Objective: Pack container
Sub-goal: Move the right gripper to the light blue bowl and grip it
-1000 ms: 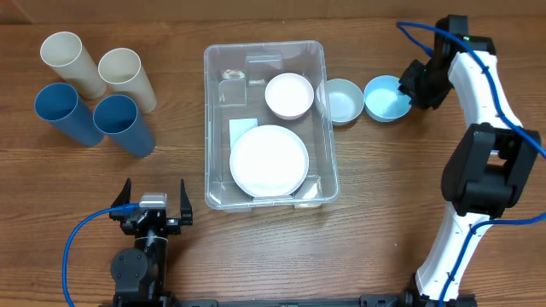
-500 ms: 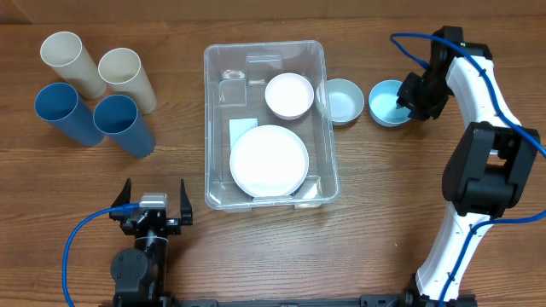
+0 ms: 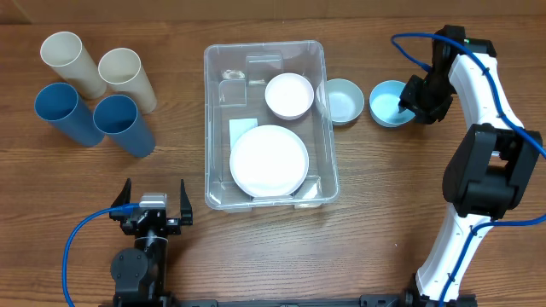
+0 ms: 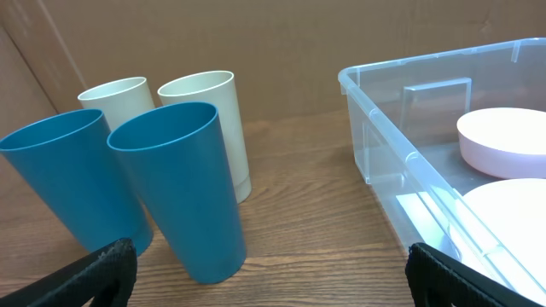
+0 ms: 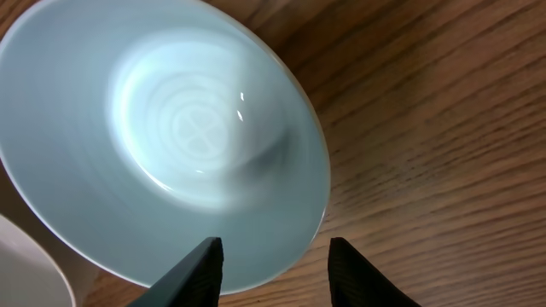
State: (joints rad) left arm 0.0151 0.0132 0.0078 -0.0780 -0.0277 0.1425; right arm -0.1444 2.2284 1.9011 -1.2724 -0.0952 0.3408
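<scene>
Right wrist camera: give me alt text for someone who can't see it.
A light blue bowl sits empty on a wooden table, filling most of the frame. The right gripper shows two dark fingertips apart at the bottom edge, the bowl's rim between them.

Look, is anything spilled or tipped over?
Nothing stands out. The cups stand upright, the plate and white bowl lie flat in the container, and the pale bowl and blue bowl sit upright beside it.

The container held a white plate and, toward its far end, a white bowl. Against the container's right wall stood a pale bowl, then a blue bowl with the right gripper at its outer rim. Four cups stood well left of the container.
</scene>
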